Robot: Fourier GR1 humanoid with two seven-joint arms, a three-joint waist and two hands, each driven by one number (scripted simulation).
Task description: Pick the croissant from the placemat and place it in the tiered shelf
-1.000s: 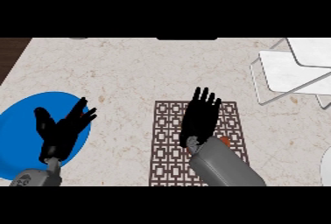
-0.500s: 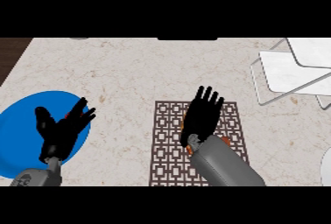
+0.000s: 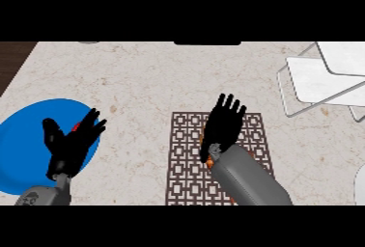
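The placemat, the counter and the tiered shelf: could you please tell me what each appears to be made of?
The placemat looks like a thin brown openwork mat, perhaps woven or cut: pale counter shows through its square lattice. The counter looks like polished stone, beige with fine speckles and veins. The tiered shelf seems to be plain white flat panels on thin light rods, possibly painted metal; the material is uncertain.

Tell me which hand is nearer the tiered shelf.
Right. The right hand is over the placemat, left of the shelf; the left hand is over the blue plate, far left.
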